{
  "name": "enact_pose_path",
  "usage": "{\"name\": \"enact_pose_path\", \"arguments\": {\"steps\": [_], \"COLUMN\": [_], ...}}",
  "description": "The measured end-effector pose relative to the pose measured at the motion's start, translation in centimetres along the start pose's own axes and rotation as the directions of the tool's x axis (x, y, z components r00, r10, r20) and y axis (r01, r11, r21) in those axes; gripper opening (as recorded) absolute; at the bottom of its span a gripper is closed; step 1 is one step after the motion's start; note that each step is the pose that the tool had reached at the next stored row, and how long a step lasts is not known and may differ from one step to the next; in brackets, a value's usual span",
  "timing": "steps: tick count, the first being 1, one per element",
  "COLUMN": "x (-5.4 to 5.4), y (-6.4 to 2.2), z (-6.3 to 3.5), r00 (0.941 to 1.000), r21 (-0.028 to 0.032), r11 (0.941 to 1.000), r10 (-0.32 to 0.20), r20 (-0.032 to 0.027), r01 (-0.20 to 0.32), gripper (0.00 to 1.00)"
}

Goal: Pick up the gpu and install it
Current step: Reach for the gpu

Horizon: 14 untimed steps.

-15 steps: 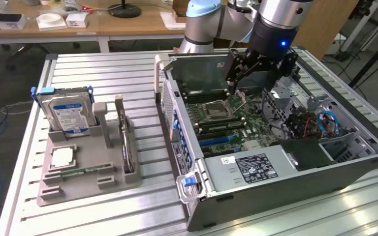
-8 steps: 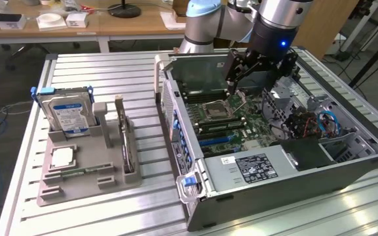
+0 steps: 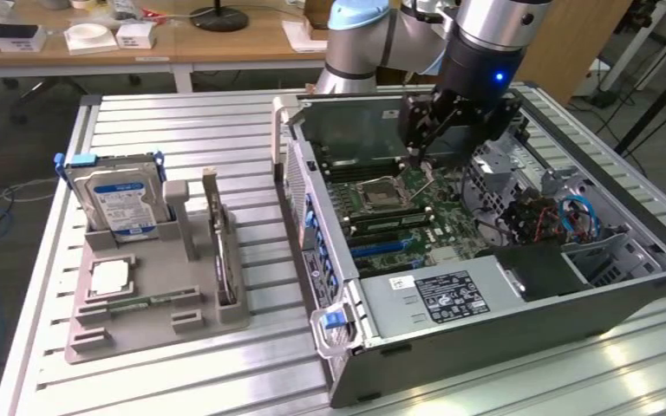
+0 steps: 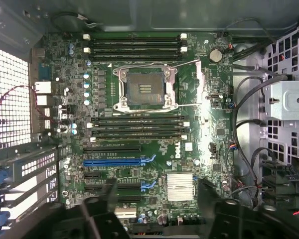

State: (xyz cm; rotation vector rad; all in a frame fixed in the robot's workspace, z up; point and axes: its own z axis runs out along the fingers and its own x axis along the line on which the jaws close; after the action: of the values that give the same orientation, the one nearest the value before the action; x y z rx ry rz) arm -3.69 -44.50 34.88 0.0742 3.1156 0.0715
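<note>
The arm [image 3: 472, 43] is out over the open computer case [image 3: 426, 364], and the pincer [image 3: 449, 143] hangs above the motherboard [image 3: 414, 217], near the far wall of the case. From the wrist view the pincer [image 4: 157, 191] is released: its two dark fingers [image 4: 109, 196] stand well apart with nothing between them, just green board showing through the gap. Down there in that gap sit a small silver heatsink [image 4: 180, 186] and the black expansion slots, with the long blue slot [image 4: 117, 162] just beyond. Further along the board is the CPU socket [image 4: 145, 88], metal frame around it, banks of black memory slots on either side.

And the gpu [image 3: 219, 247]? It is nowhere near the pincer. It stands on edge in the grey tray [image 3: 148, 334] on the counter [image 3: 171, 121], well off to the exterior view's left of the case, a thin brownish card seen almost edge-on, upright in its own slot. Beside it, further to the exterior view's left, the hard drive [image 3: 119, 204] with the blue label also stands upright in the tray. In front of the drive a square processor chip [image 3: 111, 277] lies flat, and a narrow green memory stick [image 3: 136, 303] lies flat nearer the camera. So the card is untouched in its tray, and the pincer hovers empty over the board, apart from everything under it.
</note>
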Motion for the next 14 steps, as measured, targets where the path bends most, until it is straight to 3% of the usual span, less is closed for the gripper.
{"name": "enact_pose_path", "arguments": {"steps": [3,5,12,14], "x": [0.0,0.0,0.0,0.0], "y": [0.0,0.0,0.0,0.0], "z": [0.0,0.0,0.0,0.0], "r00": [1.0,1.0,1.0,1.0], "r21": [0.0,0.0,0.0,0.0], "r11": [1.0,1.0,1.0,1.0], "r10": [0.0,0.0,0.0,0.0], "r20": [0.0,0.0,0.0,-0.0001], "r01": [0.0,0.0,0.0,0.0], "gripper": [0.62,0.62,0.27,0.27]}}
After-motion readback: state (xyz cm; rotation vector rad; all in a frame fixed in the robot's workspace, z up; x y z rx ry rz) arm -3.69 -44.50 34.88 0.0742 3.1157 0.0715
